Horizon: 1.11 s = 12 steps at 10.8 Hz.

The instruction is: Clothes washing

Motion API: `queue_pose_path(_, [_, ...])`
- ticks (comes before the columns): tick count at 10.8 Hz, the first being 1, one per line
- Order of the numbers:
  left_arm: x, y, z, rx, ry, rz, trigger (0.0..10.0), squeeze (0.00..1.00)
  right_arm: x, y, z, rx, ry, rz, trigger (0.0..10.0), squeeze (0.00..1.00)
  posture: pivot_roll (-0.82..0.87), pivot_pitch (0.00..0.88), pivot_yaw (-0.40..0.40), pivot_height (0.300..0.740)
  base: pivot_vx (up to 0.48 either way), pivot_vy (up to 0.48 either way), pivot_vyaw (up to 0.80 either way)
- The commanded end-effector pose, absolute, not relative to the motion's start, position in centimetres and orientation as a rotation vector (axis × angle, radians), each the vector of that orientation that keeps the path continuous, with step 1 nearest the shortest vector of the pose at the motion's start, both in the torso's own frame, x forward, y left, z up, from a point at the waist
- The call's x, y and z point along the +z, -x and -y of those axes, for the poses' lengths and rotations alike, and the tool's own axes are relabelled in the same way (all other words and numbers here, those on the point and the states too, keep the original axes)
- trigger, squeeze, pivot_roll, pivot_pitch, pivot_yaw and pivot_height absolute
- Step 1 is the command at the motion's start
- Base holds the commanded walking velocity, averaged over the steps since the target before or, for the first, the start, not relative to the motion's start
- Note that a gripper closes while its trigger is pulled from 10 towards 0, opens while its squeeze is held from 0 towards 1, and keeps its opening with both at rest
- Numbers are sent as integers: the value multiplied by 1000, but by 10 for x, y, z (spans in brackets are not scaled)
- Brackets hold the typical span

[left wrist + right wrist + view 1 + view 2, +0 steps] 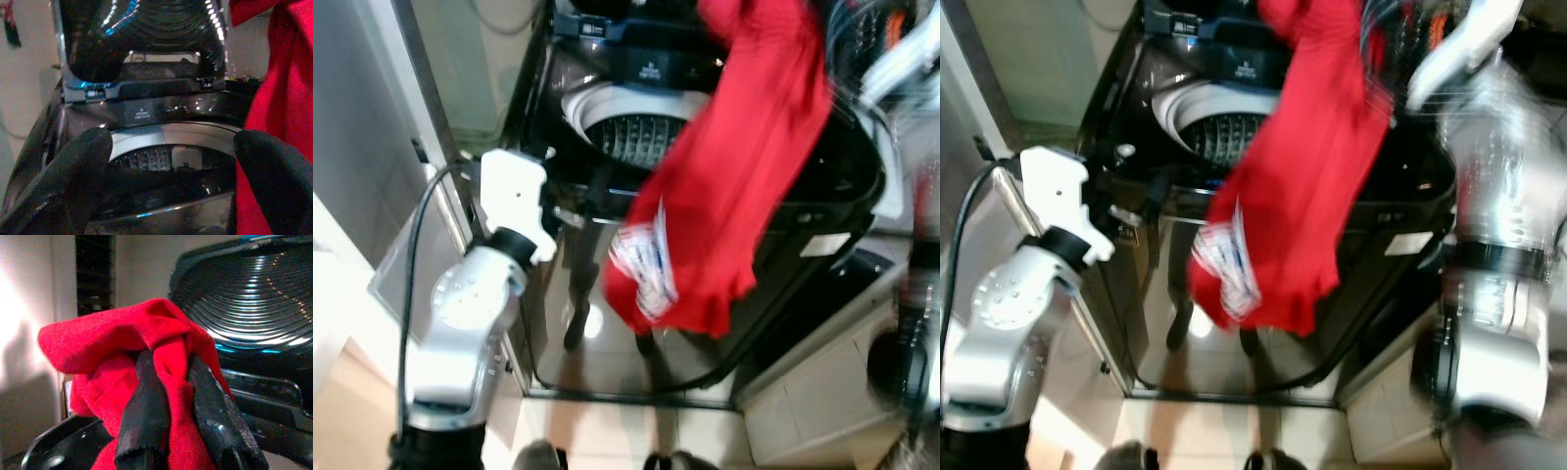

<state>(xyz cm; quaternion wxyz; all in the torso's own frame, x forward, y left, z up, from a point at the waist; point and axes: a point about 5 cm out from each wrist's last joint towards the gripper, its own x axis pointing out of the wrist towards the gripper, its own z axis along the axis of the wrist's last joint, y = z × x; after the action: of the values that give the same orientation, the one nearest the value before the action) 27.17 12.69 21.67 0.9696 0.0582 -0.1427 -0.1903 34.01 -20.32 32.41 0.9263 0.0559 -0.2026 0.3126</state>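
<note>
A red garment with a white printed patch hangs from above, draped across the front and right side of a dark top-loading washing machine. The machine's lid stands raised, and the white-rimmed drum is open. My right gripper is shut on a bunch of the red cloth, held high over the machine; the right arm is blurred. At the machine's front left edge my left gripper is open, its fingers empty and facing the drum.
A grey panel runs along the left of the machine. A black cable loops from my left arm. Pale tiled floor lies in front, and a white unit stands at the right.
</note>
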Motion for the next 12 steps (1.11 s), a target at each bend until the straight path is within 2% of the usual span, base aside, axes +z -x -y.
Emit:
queue_pose_path(1, [218,-268,-123,-387,-132,309,10000,0,331,-328,197,653,-72,474,10000,0,-47,0,-59,740,0,0,0])
queue_pose_path(2, [211,-265,-125,-322,-166,305,10000,0,299,-300,180,636,67,471,10000,0,-59,0,-53,740,0,0,0])
queue_pose_path(3, [204,-262,-127,-256,-184,291,10000,0,273,-274,170,613,97,423,10000,0,-67,0,-52,740,0,0,0])
queue_pose_path(4, [198,-262,-127,-240,-191,268,10000,0,254,-268,170,584,85,382,10000,0,-72,0,-51,740,0,0,0])
queue_pose_path(5, [182,-261,-134,-200,-194,210,10000,0,189,-264,183,489,162,204,10000,0,-67,0,-57,740,0,0,0])
queue_pose_path(7, [178,-253,-132,-205,-152,205,10000,0,167,-256,184,436,155,164,10000,0,-52,0,-60,740,0,0,0])
queue_pose_path(8, [176,-249,-130,-193,-152,201,10000,0,163,-257,183,408,165,165,10000,0,-44,0,-65,740,0,0,0])
queue_pose_path(10, [143,-261,-138,-77,-147,42,10000,0,129,-289,175,336,162,84,10000,0,-37,0,-59,740,0,0,0])
queue_pose_path(11, [131,-270,-147,-31,-203,-26,10000,0,114,-305,169,284,20,-8,10000,0,-33,0,-59,740,0,0,0])
queue_pose_path(12, [126,-272,-147,-32,-260,-47,10000,0,107,-309,164,270,-38,-29,10000,0,-33,0,-56,740,0,0,0])
